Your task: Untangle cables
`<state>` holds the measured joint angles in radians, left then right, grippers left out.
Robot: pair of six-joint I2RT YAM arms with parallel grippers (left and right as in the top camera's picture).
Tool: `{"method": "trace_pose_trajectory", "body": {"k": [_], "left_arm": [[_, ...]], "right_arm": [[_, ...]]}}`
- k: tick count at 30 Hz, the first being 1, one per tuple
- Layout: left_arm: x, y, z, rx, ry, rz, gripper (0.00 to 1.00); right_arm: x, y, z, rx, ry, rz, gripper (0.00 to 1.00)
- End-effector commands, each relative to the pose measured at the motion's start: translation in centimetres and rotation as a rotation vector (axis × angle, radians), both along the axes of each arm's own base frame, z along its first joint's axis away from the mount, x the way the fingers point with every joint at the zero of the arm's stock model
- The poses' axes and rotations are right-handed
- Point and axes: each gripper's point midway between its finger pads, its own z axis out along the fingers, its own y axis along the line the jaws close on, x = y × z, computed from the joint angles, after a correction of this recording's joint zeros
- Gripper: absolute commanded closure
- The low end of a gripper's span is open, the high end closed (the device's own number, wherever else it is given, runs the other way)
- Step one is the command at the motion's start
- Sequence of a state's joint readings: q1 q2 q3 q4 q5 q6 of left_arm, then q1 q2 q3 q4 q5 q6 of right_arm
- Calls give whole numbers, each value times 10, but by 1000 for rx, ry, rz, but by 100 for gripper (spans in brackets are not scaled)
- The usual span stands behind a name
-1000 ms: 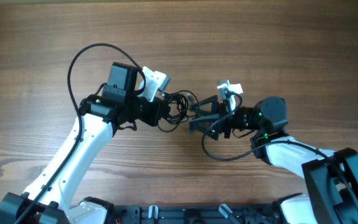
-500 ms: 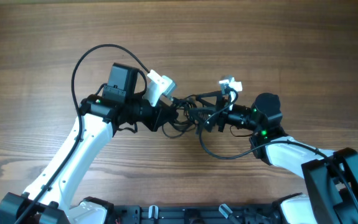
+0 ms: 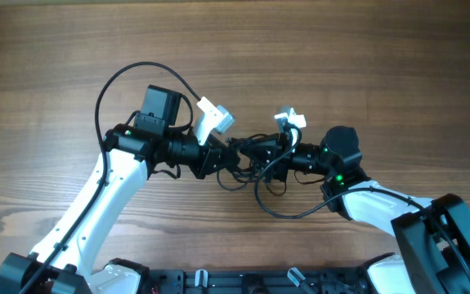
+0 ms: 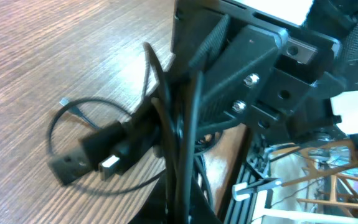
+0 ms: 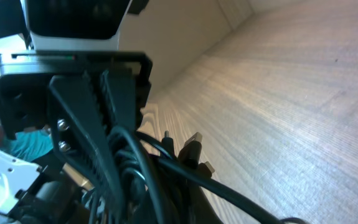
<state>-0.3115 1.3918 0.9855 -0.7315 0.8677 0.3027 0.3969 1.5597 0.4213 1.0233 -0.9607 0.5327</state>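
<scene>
One wooden table (image 3: 365,65), brown with long grain lines, is under everything. There are two white-and-black arms, and both point in at the cables (image 3: 247,155). The left arm (image 3: 112,180) comes at the tangle from its left and the right arm (image 3: 382,204) from its right. A small green light glows on each.

There are two grippers, both black with ridged fingers, and they nearly meet at the tangle. The left gripper (image 3: 225,151) is buried in its left side. In the right wrist view its fingers (image 5: 82,118) taper together with strands pinched between them, so it looks clamped on the cables. The right gripper (image 3: 269,157) is pushed into the right side, with cords running all over it, and its fingers are together on the cables.

The cables are thin, black and round, bunched up between the two grippers. They're too knotted to count. One loop sags out of the tangle in the air above the wood. The left wrist view shows a boxy black plug (image 4: 73,163) with a metal-tipped one right beside it.
</scene>
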Motion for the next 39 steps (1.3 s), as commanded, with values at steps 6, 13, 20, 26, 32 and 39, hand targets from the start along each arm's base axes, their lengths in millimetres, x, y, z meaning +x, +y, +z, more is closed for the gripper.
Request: {"method": "trace_pose_trajectory", "body": {"k": [6,13,20,26,32,39], "left_arm": [[83,55,4,44,48,529,96],[90,73,-7,109,110,682,96],[71,55,-17,142,154,620,96],[41,23,-44,204,166,507,96],[24,5,-58,238,195,435,96],[29,11,-57,229,201,455,96]], "right_arm": [[-36,5,-8,0,117,206,95],[-54,5,12,51,70,323,95],[-56,3,52,134,-135,327,96],[-41,3,63,171,-139,231,95],[1,-3,61,198,-43,1,95],[68,-36,0,147,367,-413,86]]}}
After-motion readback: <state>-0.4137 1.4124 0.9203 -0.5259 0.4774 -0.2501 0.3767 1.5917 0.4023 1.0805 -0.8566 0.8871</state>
